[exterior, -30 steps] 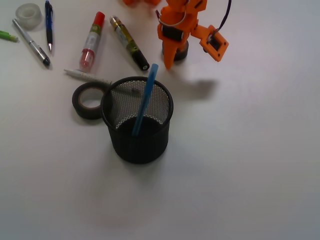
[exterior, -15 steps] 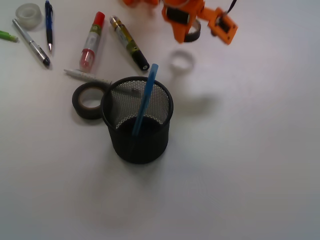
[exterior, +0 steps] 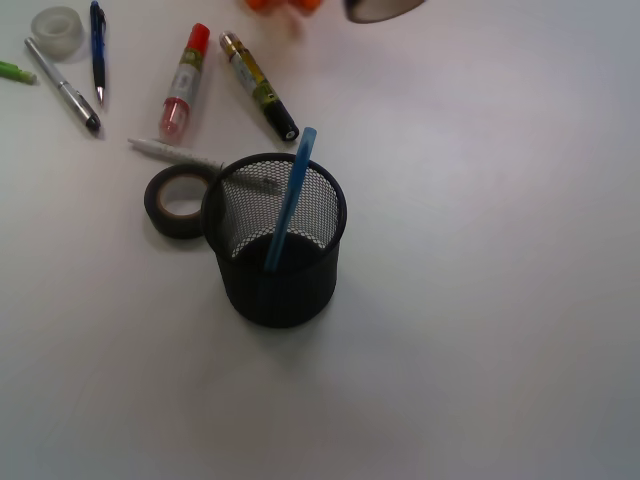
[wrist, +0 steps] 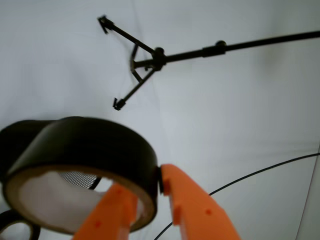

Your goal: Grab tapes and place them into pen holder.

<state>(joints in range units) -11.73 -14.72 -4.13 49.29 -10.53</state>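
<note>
White worktop (exterior: pixel 480 300) fills the front view, and nearly all of my arm is out of frame up top. Only a blurred orange scrap and the dark underside of the small dark grey tape (exterior: pixel 385 8) show at the upper edge. From the wrist camera the picture is clearer: my hand (wrist: pixel 150 197) is clamped on that roll (wrist: pixel 85 150), one orange finger (wrist: pixel 107 215) inside the core and the other (wrist: pixel 192 205) outside the wall, pinching the band near its lower right. The roll sits tilted, open face toward the lens.

Next biggest, the pen holder (exterior: pixel 276 240) stands upright mid-worktop, with a blue pen (exterior: pixel 290 198) leaning in it toward the right of the rim. That pen is my worry. I reckon I should bring the roll over the left, clearer half of the mouth, level it, and lower until it's inside the rim before letting go, or it may catch the pen and roll off.

The black tape with tan core (exterior: pixel 178 200) lies flat, touching the holder's left wall, with a white pen (exterior: pixel 175 153) just behind it. The translucent tape (exterior: pixel 57 28) waits at far top left among the pens. Two markers (exterior: pixel 258 85) lie between, well clear of my path. Mesh shows below the roll in the wrist view, so I judge the holder lies below and ahead of the hand.
</note>
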